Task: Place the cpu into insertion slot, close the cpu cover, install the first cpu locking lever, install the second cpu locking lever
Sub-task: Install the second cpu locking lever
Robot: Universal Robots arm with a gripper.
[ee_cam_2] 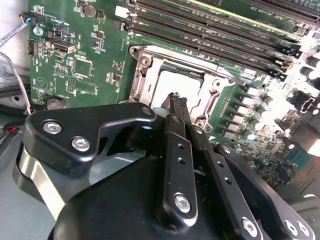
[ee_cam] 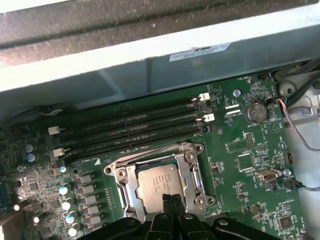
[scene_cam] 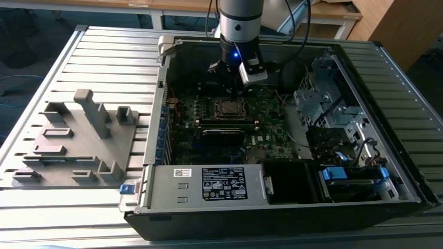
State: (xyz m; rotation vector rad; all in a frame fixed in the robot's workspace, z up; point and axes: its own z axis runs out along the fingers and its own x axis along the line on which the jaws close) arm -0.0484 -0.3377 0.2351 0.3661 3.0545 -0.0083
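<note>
The cpu [ee_cam: 158, 183], a square chip with a silvery face, lies in the insertion slot [ee_cam: 126, 194] on the green motherboard. The cpu cover [ee_cam: 192, 172], a silvery frame, lies flat around it; its window shows the chip. In the second wrist view the cpu [ee_cam_2: 175, 82] sits inside the cpu cover [ee_cam_2: 150, 75]. My gripper [ee_cam: 172, 200] hangs just above the slot, towards its far edge in the exterior view, with its black fingers pressed together and nothing between them. The second wrist view shows the gripper [ee_cam_2: 177, 102] at the same edge. In the exterior view the gripper [scene_cam: 231, 87] stands over the insertion slot [scene_cam: 231, 108] inside the open computer case.
Long black memory slots [ee_cam: 130, 132] run beside the socket. The case walls [scene_cam: 155, 155] surround the board, with a power supply [scene_cam: 207, 182] at the front and a drive cage [scene_cam: 325, 111] at the exterior view's right. A grey fixture [scene_cam: 76, 140] sits outside at the exterior view's left.
</note>
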